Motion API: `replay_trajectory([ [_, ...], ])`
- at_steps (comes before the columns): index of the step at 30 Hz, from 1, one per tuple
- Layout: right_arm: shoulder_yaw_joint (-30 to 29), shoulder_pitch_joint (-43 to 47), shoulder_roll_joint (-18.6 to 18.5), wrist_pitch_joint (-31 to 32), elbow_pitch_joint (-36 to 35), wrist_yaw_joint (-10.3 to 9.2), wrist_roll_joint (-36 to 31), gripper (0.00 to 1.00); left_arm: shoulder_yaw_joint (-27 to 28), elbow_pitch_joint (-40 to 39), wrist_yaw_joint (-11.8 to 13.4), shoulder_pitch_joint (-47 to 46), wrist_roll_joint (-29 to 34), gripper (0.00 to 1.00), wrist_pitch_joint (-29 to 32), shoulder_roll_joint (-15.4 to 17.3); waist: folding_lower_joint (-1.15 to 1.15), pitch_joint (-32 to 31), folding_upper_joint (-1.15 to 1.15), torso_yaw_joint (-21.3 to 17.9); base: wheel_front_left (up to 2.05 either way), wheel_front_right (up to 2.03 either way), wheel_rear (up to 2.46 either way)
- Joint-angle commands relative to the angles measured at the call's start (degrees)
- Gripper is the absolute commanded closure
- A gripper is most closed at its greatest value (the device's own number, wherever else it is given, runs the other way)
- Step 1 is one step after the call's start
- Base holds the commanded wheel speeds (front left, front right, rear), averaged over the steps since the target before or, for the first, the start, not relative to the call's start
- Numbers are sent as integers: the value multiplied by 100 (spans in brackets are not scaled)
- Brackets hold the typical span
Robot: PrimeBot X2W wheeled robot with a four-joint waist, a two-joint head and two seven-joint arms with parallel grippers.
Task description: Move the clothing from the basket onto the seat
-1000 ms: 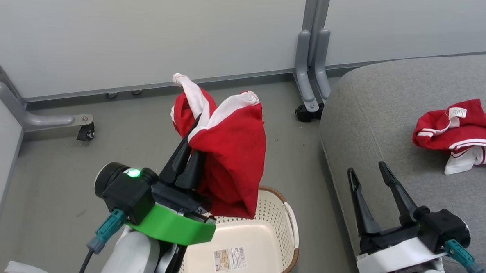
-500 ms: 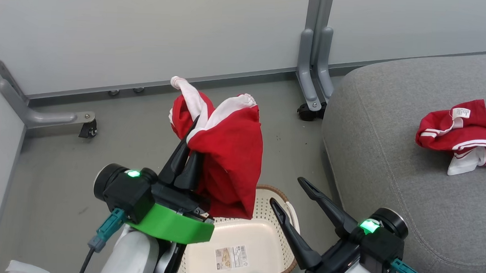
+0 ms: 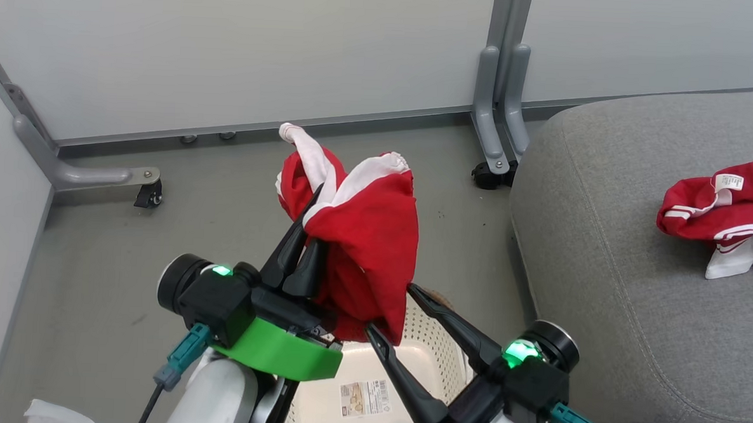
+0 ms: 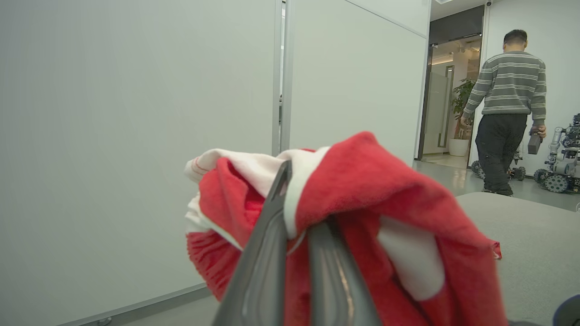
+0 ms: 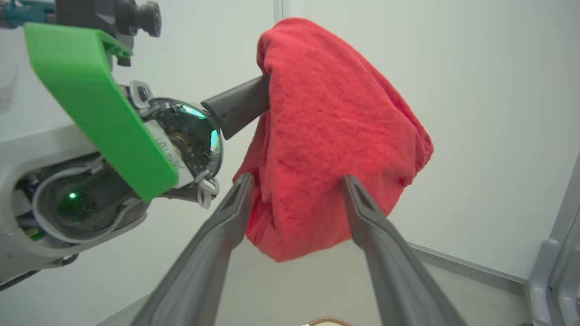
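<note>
Soft red white-trimmed garment (image 3: 366,236): hangs vertically, pinched in left hand (image 3: 315,221); right hand (image 3: 390,307), wide, brackets its lower hem from below.

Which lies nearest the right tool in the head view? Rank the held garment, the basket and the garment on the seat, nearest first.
1. The held garment: hanging right at the right tool, clamped in the left tool.
2. The basket: just below the right tool.
3. The garment on the seat: far off to the right, on the seat.
</note>
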Motion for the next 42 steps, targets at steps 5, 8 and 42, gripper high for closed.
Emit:
replay_trajectory([
  [5,-148,-249,255,0,299,0,-211,0,-124,-29,32,-121,-31,100,0,10,0,-4,0,46,0,0,0],
  [8,-265,-342,372,-1,441,0,-292,0,-208,-28,37,-125,-41,100,0,10,0,-14,0,74,0,0,0],
  [42,-735,-821,712,-1,1264,0,-282,100,-950,124,39,-60,-146,100,1,10,0,-82,0,232,0,0,0],
])
